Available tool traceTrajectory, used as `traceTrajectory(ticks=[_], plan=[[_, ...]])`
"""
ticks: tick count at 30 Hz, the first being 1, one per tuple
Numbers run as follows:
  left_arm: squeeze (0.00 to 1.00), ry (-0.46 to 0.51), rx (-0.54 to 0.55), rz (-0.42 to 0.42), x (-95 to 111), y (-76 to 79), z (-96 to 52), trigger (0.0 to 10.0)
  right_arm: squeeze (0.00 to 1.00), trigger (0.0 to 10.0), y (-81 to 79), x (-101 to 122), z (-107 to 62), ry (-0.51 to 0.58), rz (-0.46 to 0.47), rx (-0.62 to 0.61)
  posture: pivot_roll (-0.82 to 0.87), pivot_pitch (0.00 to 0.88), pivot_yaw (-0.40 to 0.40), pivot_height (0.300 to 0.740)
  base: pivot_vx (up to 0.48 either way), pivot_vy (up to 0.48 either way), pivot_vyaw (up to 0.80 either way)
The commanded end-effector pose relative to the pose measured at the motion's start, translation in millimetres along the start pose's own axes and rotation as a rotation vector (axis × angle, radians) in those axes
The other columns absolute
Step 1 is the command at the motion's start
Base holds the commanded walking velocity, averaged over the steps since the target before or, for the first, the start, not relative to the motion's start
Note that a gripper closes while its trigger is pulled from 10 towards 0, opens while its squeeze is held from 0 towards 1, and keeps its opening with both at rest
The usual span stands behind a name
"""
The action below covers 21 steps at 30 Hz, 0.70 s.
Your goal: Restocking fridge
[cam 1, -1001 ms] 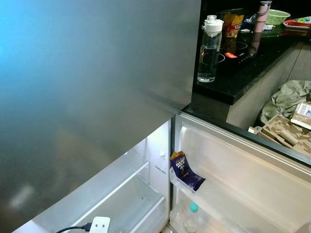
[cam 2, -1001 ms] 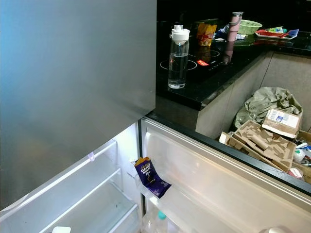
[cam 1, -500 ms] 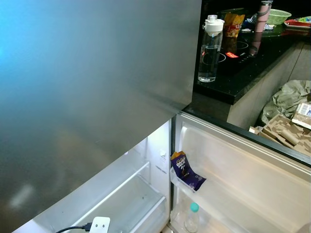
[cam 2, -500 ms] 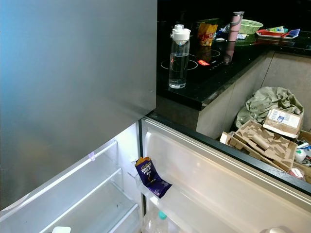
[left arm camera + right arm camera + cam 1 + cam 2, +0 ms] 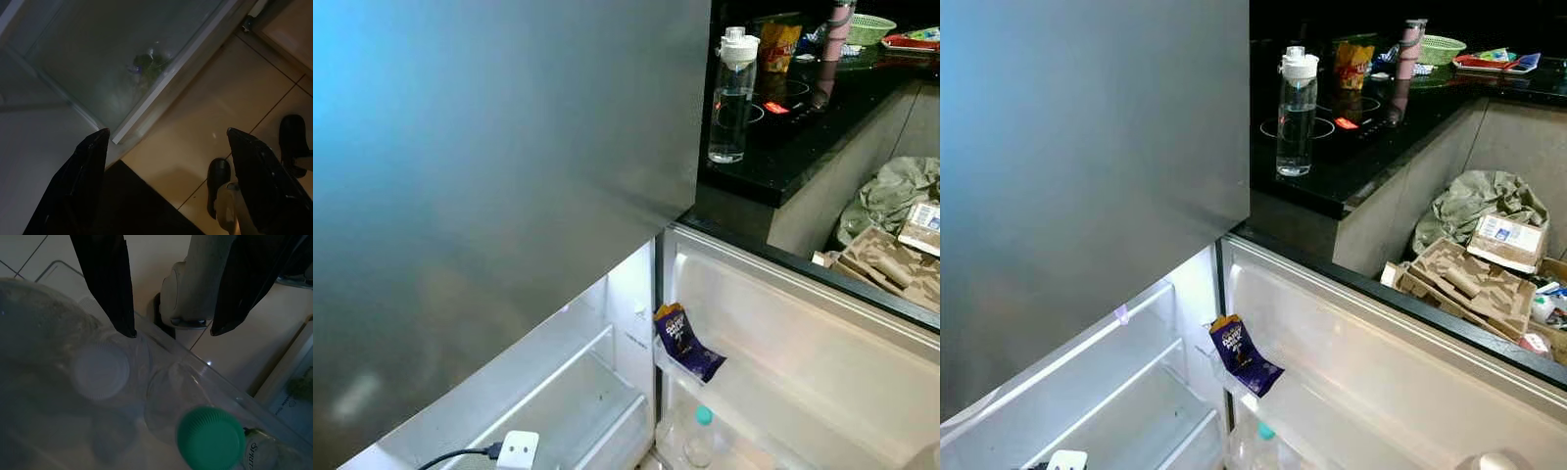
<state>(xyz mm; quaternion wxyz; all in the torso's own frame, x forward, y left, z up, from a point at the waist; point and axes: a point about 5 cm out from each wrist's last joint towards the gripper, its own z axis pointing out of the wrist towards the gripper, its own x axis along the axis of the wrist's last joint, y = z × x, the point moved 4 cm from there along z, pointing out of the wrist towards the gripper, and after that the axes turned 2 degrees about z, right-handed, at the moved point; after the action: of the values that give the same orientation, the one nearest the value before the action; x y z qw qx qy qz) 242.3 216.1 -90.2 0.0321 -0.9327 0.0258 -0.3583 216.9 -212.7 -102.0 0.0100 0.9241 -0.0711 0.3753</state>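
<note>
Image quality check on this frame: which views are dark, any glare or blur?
Eye views: bright and sharp; the fridge door carries a blue sheen, the lit interior glows, and the counter is dark with reflections. Left wrist view: dim, left hand open over floor tiles. Right wrist view: dim; right hand open, white cap soft, green cap sharper.

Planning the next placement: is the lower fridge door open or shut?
Open. The lower fridge door is swung out, its inner shelf showing with a chocolate packet in it, beside the lit interior.
</note>
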Motion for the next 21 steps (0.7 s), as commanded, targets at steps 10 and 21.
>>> traceTrajectory(ticks=[10,21], plan=[[0.0,-0.023,0.0,0.017,-6.4,-2.3,-1.3,10.0,0.0,10.0,4.8,-9.6,-2.7,-0.03,0.01,-0.012,-0.09,0.13,0.042,0.721,-0.274,0.0,0.0],[0.0,-0.029,0.0,0.017,-9.4,-2.0,-1.9,10.0,0.0,10.0,3.2,-13.2,-3.0,-0.046,0.009,-0.013,-0.09,0.135,0.042,0.721,-0.28,0.0,0.0]])
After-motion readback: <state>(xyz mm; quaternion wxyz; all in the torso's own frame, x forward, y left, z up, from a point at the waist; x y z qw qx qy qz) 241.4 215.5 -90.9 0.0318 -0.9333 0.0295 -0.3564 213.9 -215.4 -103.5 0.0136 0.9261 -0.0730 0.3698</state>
